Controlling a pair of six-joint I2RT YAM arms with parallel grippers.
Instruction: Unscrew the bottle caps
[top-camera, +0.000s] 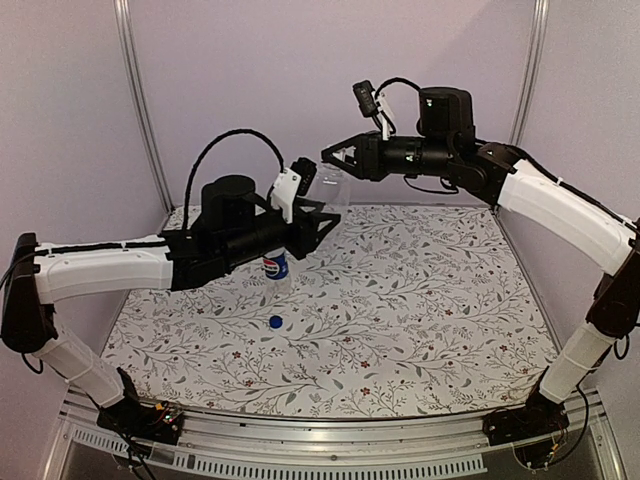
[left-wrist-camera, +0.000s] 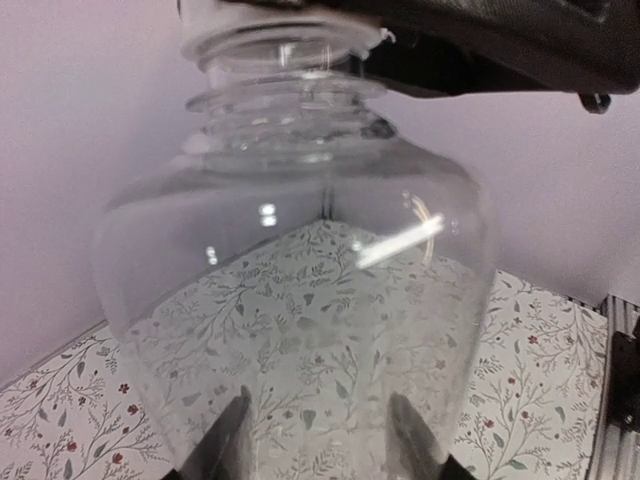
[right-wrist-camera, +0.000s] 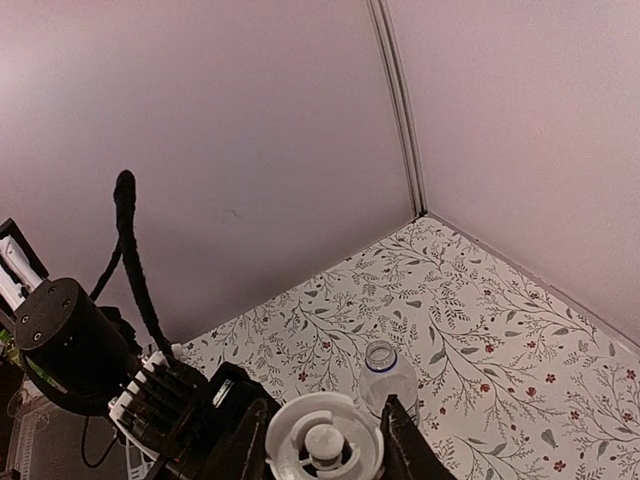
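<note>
The left arm (top-camera: 100, 272) and the right arm (top-camera: 565, 215) are built alike: glossy white tubular links between matt black joints, each wrist carrying a fat black cylindrical motor housing (top-camera: 230, 195). A black braided cable (top-camera: 225, 140) arcs over the left arm, and a small black camera block (top-camera: 289, 189) sits at its wrist. The right gripper (right-wrist-camera: 325, 445) ends in 2 tapered black fingers (right-wrist-camera: 405, 445).

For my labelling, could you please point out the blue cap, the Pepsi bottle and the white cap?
blue cap (top-camera: 275, 322): top view, its middle.
Pepsi bottle (top-camera: 276, 267): top view, its blue label.
white cap (right-wrist-camera: 322, 447): right wrist view, its centre.
</note>
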